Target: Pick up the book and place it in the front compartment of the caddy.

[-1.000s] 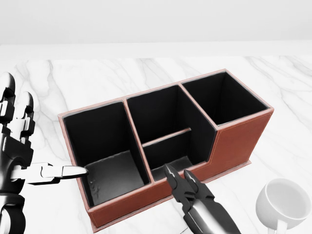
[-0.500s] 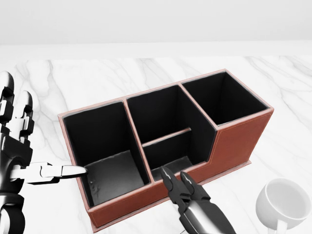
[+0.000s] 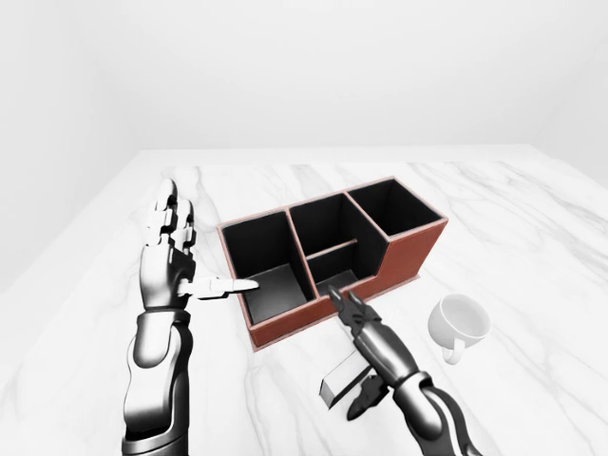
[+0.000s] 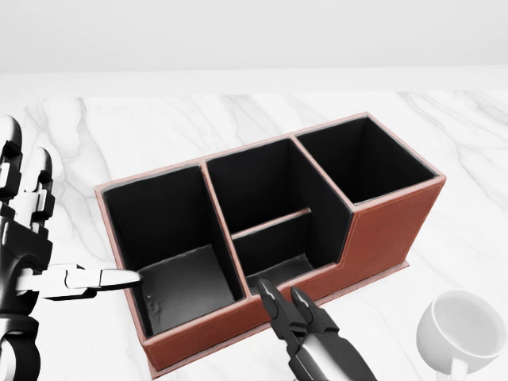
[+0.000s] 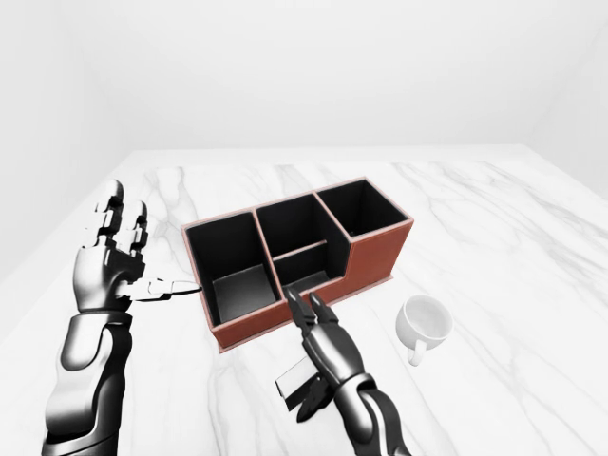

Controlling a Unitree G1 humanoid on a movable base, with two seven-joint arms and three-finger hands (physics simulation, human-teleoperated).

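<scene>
The red-brown caddy (image 4: 389, 230) with black compartments stands on the marble table. Its low middle compartment (image 4: 279, 255) faces the bottom of the head view. The book (image 3: 340, 377), a small flat white block with a dark edge, lies below the caddy in the left-eye view, under my right hand. My right hand (image 3: 356, 318) is open, its fingers straight and pointing at the caddy's near wall, its thumb beside the book. I cannot tell whether the book rests on the table or against my palm. My left hand (image 3: 201, 255) is open and upright, its thumb above the caddy's left wall.
A white mug (image 3: 459, 323) stands on the table to the right of my right hand, at the bottom right of the head view (image 4: 464, 333). The marble table's (image 3: 532, 218) edges show at the left and top of the eye views.
My right hand has drawn back toward the bottom of the head view and slightly left, away from the caddy's low compartment. My left hand and the caddy have not moved.
</scene>
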